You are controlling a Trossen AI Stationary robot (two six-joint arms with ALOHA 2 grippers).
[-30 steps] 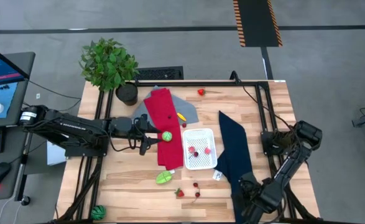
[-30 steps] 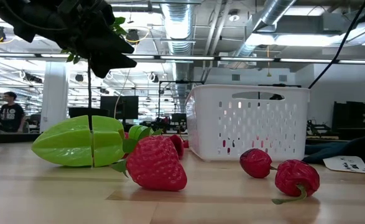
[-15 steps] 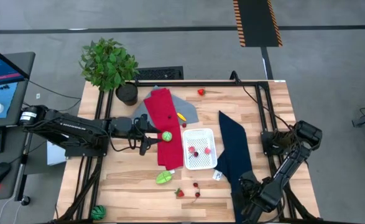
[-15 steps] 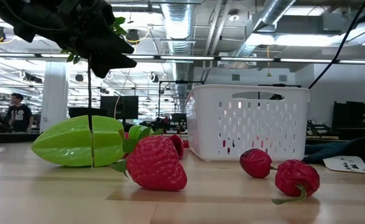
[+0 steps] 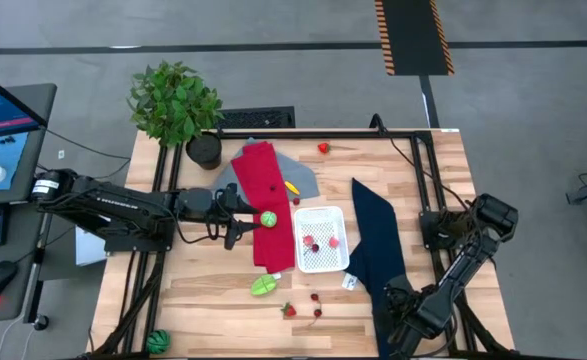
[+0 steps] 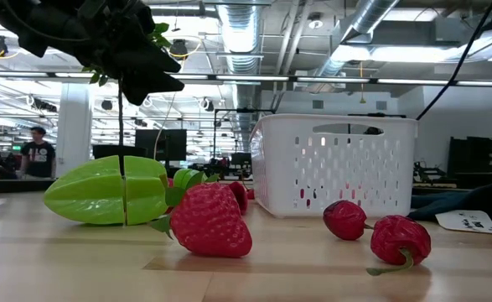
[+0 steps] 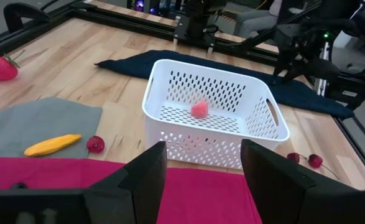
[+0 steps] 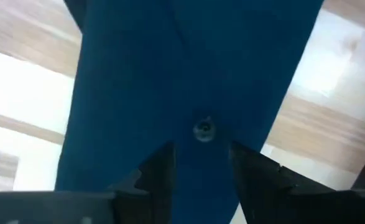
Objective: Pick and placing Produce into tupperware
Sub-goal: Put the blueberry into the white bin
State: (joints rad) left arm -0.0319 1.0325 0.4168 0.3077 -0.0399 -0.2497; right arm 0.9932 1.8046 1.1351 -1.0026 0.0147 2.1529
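The white tupperware (image 5: 320,241) stands mid-table with red and pink produce (image 7: 199,110) inside. Loose produce lies around it: a green starfruit (image 6: 103,198), a strawberry (image 6: 210,221) and cherries (image 6: 399,239) near the front edge, a yellow piece (image 7: 51,145) on a grey cloth, and a strawberry (image 5: 323,148) at the far edge. A green ball (image 5: 269,218) rests on the red cloth (image 5: 263,200). My left gripper (image 7: 201,180) hovers open over that cloth, facing the tub. My right gripper (image 8: 201,163) points down, open, over the navy cloth's (image 8: 194,74) near end.
A potted plant (image 5: 176,105) stands at the far left corner. The navy cloth (image 5: 376,245) lies right of the tub, with a white tag (image 5: 350,282) beside it. Black frame rails (image 5: 428,170) run along the table's sides. A person walks in the room behind.
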